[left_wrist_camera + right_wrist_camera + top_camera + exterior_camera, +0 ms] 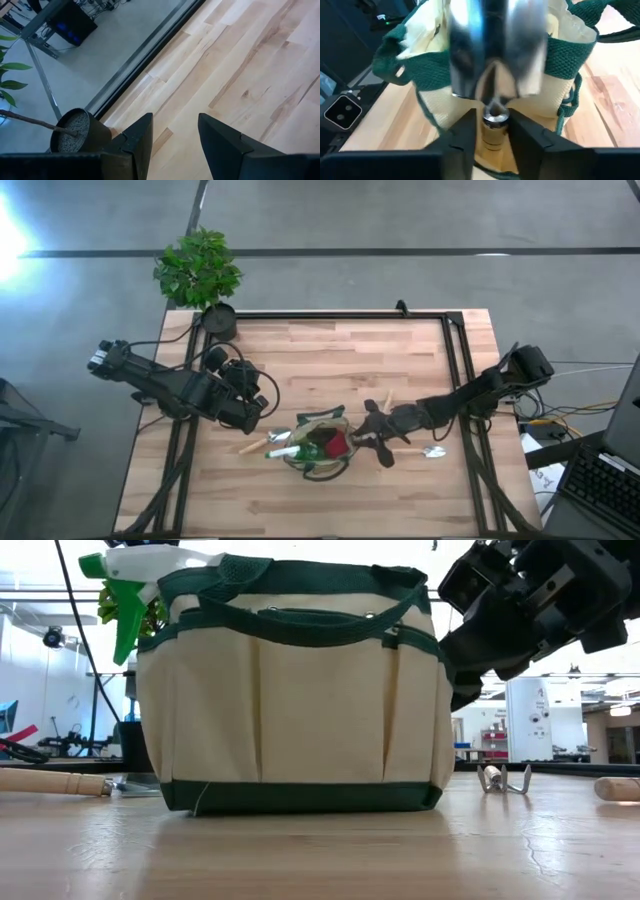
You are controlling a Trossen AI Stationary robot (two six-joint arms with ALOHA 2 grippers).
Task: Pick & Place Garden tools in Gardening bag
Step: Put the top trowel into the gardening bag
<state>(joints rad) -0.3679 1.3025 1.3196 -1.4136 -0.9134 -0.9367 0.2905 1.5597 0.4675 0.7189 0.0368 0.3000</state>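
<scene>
The tan gardening bag with green trim stands on the table, also in the low view. A red-and-black item lies in it, and a green-and-white spray bottle sticks out at its left. My right gripper is shut on a metal trowel at the bag's right side, blade toward the bag's opening. My left gripper is open and empty, above the table left of the bag. My right gripper pinches the trowel between its two fingers at the top of the wooden handle, just behind the metal ferrule. The blade reaches out ahead of the fingers, along them, toward the bag's opening. The trowel is lifted clear of the table.
A wooden handle lies on the table left of the bag. A small trowel lies to its right, and a hand rake beyond. A potted plant stands at the far left corner, its pot near my left gripper.
</scene>
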